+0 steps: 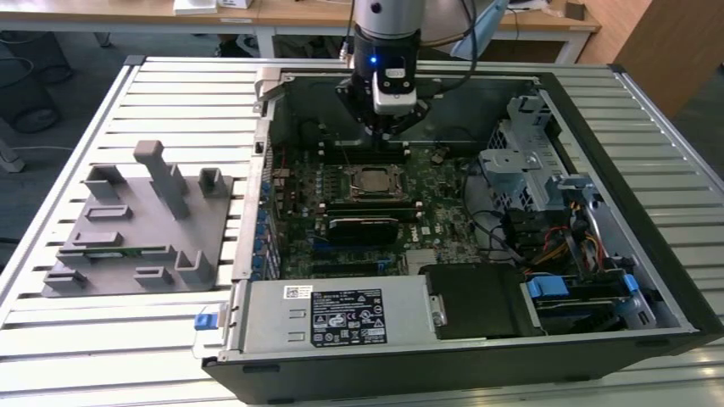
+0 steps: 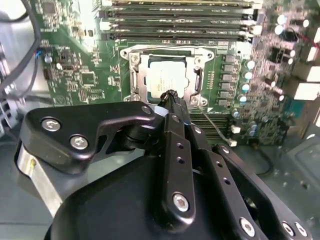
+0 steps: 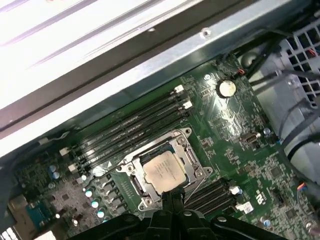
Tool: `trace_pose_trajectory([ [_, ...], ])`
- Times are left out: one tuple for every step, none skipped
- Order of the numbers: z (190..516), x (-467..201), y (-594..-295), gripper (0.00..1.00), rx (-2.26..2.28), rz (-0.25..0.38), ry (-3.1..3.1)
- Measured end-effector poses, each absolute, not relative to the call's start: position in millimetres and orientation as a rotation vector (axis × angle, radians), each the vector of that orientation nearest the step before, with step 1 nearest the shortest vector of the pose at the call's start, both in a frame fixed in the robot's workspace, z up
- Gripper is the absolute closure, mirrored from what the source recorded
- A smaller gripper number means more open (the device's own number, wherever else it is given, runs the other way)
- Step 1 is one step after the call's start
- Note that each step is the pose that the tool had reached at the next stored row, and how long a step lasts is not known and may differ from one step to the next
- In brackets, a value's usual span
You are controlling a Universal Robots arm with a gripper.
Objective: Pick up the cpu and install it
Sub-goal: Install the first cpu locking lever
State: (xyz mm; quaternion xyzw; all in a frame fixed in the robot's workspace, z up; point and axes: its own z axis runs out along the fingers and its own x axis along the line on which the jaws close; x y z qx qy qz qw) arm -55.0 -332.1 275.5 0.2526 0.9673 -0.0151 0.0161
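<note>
While the cpu (image 3: 162,171) lies seated in the socket (image 3: 131,182) on the motherboard (image 3: 235,145), the gripper (image 3: 170,195) hangs over its edge, jaws pinched together, empty, hiding part of the chip's rim.

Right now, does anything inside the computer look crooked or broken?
Nothing stands out. The silver chip looks flat and square in its socket frame, and the gripper hovers by its edge, holding nothing.

The cpu (image 3: 162,171) is a flat square chip with a pale silver-grey metal top. It lies level, seated inside the socket frame (image 3: 186,159) on the green board (image 3: 235,135). It sits just ahead of and below the gripper (image 2: 170,95) tips and is not held.
</note>
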Motion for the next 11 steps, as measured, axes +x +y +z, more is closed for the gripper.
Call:
trace_pose_trajectory([
  [275.3,-55.0,-332.1,0.89,0.756,-0.047,3.015],
  [275.2,-55.0,-332.1,0.89,0.729,-0.046,3.022],
  [275.2,-55.1,-332.1,0.89,0.703,-0.046,3.028],
  [275.0,-56.0,-332.1,0.89,0.688,-0.045,3.031],
  [274.9,-58.0,-332.2,0.89,0.682,-0.046,3.032],
  [274.8,-61.1,-332.2,0.89,0.681,-0.046,3.032],
  [274.7,-65.2,-332.1,0.89,0.681,-0.046,3.032],
  [274.6,-69.3,-332.1,0.89,0.681,-0.046,3.032],
  [274.5,-73.3,-332.1,0.89,0.68,-0.046,3.033],
  [274.5,-77.5,-332.1,0.89,0.68,-0.046,3.033],
  [274.4,-81.3,-332.1,0.89,0.68,-0.046,3.033],
])
